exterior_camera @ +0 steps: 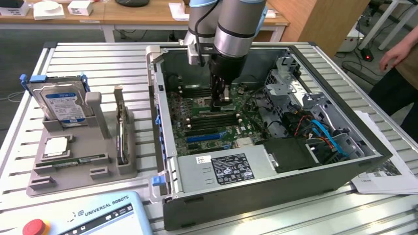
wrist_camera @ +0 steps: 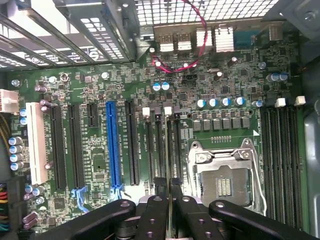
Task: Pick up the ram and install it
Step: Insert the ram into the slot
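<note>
While the claw (exterior_camera: 222, 102) is hanging inside the open computer case (exterior_camera: 274, 196), just above the motherboard's (wrist_camera: 100, 90) memory slots (wrist_camera: 159, 145), its fingers (wrist_camera: 161, 200) are sitting almost fully closed with the thin ram stick held edge-on between them. Off to the exterior view's left, another ram (exterior_camera: 78, 160) stick is lying in the gray tray (exterior_camera: 124, 169) on the table (exterior_camera: 98, 63), just beside the processor chip (exterior_camera: 57, 146).

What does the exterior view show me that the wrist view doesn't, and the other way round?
Exterior view adds: the hard drive and processor chip on the grey fixture beside the case, the power supply, a person's hand. Wrist view adds: the processor socket's contacts and a red cable loop. Shared: the motherboard, its blue slot, and the nearly shut tool low over the board.
</note>
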{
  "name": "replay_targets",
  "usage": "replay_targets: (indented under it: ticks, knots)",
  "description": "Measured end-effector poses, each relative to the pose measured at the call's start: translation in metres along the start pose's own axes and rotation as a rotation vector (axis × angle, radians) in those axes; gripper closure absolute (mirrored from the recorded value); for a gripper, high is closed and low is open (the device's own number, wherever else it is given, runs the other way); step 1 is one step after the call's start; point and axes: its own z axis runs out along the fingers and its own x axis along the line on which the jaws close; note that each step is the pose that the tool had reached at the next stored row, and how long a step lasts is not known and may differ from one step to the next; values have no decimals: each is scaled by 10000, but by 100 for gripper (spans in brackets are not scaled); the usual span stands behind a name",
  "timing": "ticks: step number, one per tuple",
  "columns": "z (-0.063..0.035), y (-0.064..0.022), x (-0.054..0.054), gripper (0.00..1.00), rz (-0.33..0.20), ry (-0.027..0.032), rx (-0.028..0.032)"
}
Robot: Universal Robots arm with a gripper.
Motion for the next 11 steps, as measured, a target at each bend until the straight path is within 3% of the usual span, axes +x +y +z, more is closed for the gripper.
replay_targets:
  ticks: [11]
  knots:
    - [3, -7, 81, 87, 4, 76, 7]
